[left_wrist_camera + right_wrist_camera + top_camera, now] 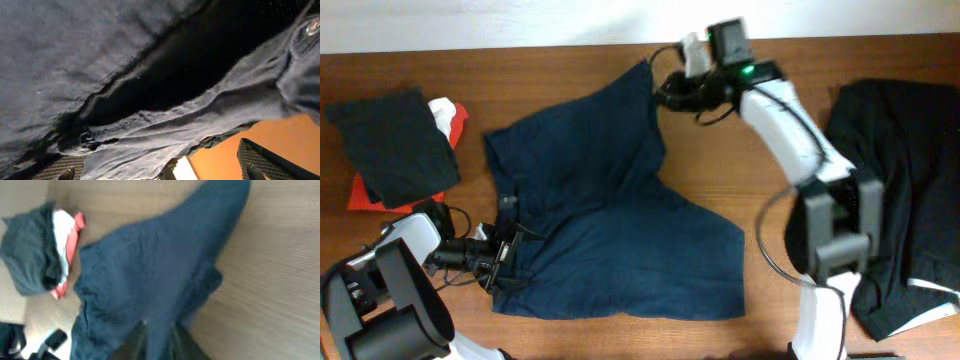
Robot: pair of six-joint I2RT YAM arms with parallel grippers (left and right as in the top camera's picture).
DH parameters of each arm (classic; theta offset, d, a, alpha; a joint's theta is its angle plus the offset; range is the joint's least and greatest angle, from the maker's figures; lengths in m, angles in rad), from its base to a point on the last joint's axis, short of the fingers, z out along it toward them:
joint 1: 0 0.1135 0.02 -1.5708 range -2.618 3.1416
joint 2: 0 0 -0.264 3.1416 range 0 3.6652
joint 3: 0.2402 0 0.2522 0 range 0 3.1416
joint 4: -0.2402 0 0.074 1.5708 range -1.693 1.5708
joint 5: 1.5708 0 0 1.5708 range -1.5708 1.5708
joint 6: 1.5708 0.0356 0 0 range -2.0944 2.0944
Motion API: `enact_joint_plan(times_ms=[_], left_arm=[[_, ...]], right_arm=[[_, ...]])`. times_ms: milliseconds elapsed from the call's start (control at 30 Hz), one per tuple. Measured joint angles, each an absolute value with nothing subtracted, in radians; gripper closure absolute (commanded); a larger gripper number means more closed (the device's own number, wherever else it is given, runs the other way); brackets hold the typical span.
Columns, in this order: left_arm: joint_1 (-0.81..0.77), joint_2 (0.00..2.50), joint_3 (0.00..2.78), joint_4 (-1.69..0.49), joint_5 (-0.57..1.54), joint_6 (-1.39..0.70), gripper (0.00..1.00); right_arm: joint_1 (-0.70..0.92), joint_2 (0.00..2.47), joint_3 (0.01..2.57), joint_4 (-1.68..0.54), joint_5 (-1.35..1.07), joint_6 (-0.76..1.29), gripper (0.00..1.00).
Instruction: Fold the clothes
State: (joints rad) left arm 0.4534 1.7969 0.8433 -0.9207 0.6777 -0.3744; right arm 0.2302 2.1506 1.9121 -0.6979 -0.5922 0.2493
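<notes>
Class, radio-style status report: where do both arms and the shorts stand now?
Left fingers open around waistband of wide navy-blue fabric shorts. Right fingers pinching far leg hem. Shorts partly spread, far leg lifted. Black fabric garment at right, clear of them.

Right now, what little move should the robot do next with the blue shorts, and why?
Probably the right fingers should lay the far leg hem they seem to pinch out flat on the table. The blue shorts lie only partly flat, with the far leg held up, and the left fingers sit at the waistband, spread apart.
</notes>
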Motion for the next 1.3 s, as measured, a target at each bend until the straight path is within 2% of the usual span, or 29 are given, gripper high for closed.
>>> enact_joint_plan(times_ms=[33, 100, 200, 233, 300, 433, 467, 500, 533, 700, 833, 900, 967, 1000, 1033, 1133, 1167, 1267, 1300], left_arm=[[0.453, 1.797, 0.843, -0.921, 0.677, -0.374, 0.01], [0.453, 1.797, 0.843, -0.921, 0.677, -0.374, 0.01], [0.453, 1.797, 0.843, -0.920, 0.677, -0.374, 0.01], [0.453, 1.797, 0.843, -0.920, 0.677, -0.374, 0.01], [0.453, 1.797, 0.843, -0.920, 0.678, -0.374, 0.01], [0.453, 1.797, 0.843, -0.921, 0.677, -0.374, 0.01], [0.453, 1.797, 0.843, -0.921, 0.677, -0.374, 0.01], [0.453, 1.797, 0.843, -0.920, 0.678, -0.374, 0.01], [0.453, 1.797, 0.843, -0.921, 0.677, -0.374, 0.01], [0.453, 1.797, 0.843, -0.920, 0.677, -0.374, 0.01], [0.453, 1.797, 0.843, -0.920, 0.677, -0.374, 0.01], [0.453, 1.797, 0.843, -0.920, 0.677, -0.374, 0.01], [0.454, 1.797, 0.843, -0.920, 0.678, -0.374, 0.01], [0.454, 1.797, 0.843, -0.920, 0.678, -0.374, 0.01], [0.454, 1.797, 0.843, -0.920, 0.678, -0.374, 0.01], [0.454, 1.797, 0.842, -0.919, 0.678, -0.374, 0.01], [0.454, 1.797, 0.842, -0.919, 0.678, -0.374, 0.01], [0.454, 1.797, 0.842, -0.919, 0.678, -0.374, 0.01], [0.454, 1.797, 0.842, -0.919, 0.678, -0.374, 0.01]], right_arm=[[0.219, 2.097, 1.932, -0.748, -0.547, 0.216, 0.96], [0.217, 2.077, 1.944, -0.893, -0.355, 0.191, 0.73], [0.183, 2.101, 1.919, -0.970, -0.206, 0.199, 0.64], [0.165, 2.108, 1.913, -0.957, -0.225, 0.220, 0.56], [0.159, 2.154, 1.913, -0.900, -0.306, 0.236, 0.55], [0.219, 2.307, 1.907, -0.776, -0.386, 0.295, 0.56], [0.226, 2.348, 1.905, -0.730, -0.397, 0.356, 0.66], [0.226, 2.363, 1.905, -0.707, -0.402, 0.379, 0.87], [0.226, 2.385, 1.905, -0.693, -0.405, 0.400, 0.96], [0.198, 2.404, 1.903, -0.704, -0.410, 0.424, 0.96], [0.089, 2.370, 1.934, -0.750, -0.451, 0.423, 0.96], [0.049, 2.286, 1.958, -0.905, -0.491, 0.416, 0.96], [0.026, 2.224, 1.985, -1.155, -0.449, 0.411, 0.96], [0.017, 2.215, 1.990, -1.265, -0.382, 0.412, 0.80], [0.017, 2.215, 1.977, -1.340, -0.292, 0.411, 0.69], [-0.014, 2.215, 1.970, -1.419, -0.055, 0.403, 0.67], [-0.024, 2.215, 1.965, -1.410, -0.012, 0.403, 0.57], [-0.024, 2.215, 1.960, -1.266, -0.046, 0.355, 0.43], [-0.024, 2.215, 1.960, -1.266, -0.131, 0.295, 0.43]])
